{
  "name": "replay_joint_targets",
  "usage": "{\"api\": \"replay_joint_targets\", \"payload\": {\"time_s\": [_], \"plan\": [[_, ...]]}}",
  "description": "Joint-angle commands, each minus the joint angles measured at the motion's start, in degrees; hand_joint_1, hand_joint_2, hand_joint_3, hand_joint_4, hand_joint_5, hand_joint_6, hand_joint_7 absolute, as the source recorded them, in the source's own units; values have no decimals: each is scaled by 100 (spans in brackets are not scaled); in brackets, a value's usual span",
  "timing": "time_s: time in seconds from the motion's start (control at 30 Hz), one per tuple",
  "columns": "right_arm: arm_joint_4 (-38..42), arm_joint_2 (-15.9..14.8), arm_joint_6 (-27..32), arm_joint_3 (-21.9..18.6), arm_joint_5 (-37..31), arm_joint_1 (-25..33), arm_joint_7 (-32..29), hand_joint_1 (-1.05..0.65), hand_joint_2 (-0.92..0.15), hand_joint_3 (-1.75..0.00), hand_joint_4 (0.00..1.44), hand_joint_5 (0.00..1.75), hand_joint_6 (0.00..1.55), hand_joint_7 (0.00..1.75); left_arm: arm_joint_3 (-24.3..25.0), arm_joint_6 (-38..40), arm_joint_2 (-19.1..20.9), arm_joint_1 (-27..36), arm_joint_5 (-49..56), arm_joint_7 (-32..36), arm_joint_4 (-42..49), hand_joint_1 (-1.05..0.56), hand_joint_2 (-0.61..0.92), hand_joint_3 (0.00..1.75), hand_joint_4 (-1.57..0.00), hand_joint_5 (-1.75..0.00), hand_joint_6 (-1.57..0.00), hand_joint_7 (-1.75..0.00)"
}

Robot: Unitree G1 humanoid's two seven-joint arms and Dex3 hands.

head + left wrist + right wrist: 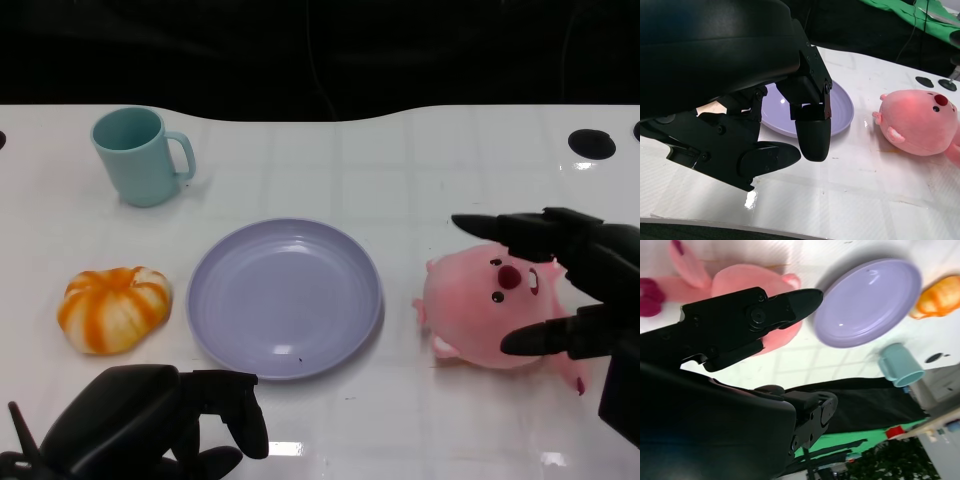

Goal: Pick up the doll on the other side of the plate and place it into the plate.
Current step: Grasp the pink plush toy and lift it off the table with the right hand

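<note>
- Fingers [495, 228] of the right hand [575, 300] are spread wide above the pink doll [480, 310]: one set reaches over the top of its head, another finger hangs over its lower face, and the doll sits below them on the desk [420, 160].
- Those fingers do not press the plush; the doll rests flat on the desk, not lifted.
- Right wrist view shows one black finger [790, 304] stretched over the doll's pink body [747, 280], its tip pointing toward the lavender plate [870, 302].
- Plate lies just beyond the tips of the right hand's fingers, near the doll but apart from it, and nothing lies in it.
- Left hand [150, 420] sits low at the near edge of the desk, its fingers [240, 415] curled inward and holding nothing.
- In the left wrist view the left hand's fingers [812, 132] hang bent above the white surface, with the plate's rim [845, 107] just past them and the doll [920, 122] farther out beyond the fingertips.
- Orange-and-white pumpkin-shaped toy [113, 308] lies just ahead of the left hand's fingers, beside the plate on the side away from the doll.
- Teal mug [138, 155] stands upright well beyond the left hand's fingers, handle turned toward the plate's side.
</note>
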Motion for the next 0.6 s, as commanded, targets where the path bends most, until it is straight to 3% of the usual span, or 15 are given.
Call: {"api": "replay_joint_targets", "payload": {"time_s": [0.03, 0.33, 0.6], "plan": [[-42, -267, 329, 10, -229, -311, 184, -77, -92, -1, 0, 17, 13, 1, -20, 72, 38, -36, 15, -40, -60, -22, 74, 66, -70, -146, -74, -112], [580, -397, 1006, 660, -764, -1193, 864, -80, -92, -4, 0, 18, 11, 1, -51, 29, 53, -80, 33, 10, -10, -21, 73, 66, -71, -147, -74, -113], [1861, -185, 973, 1162, -847, -1903, 1059, -83, -92, -4, 3, 19, 14, 2, -99, 103, 36, -137, 71, 0, 7, -21, 73, 66, -70, -149, -73, -113]]}}
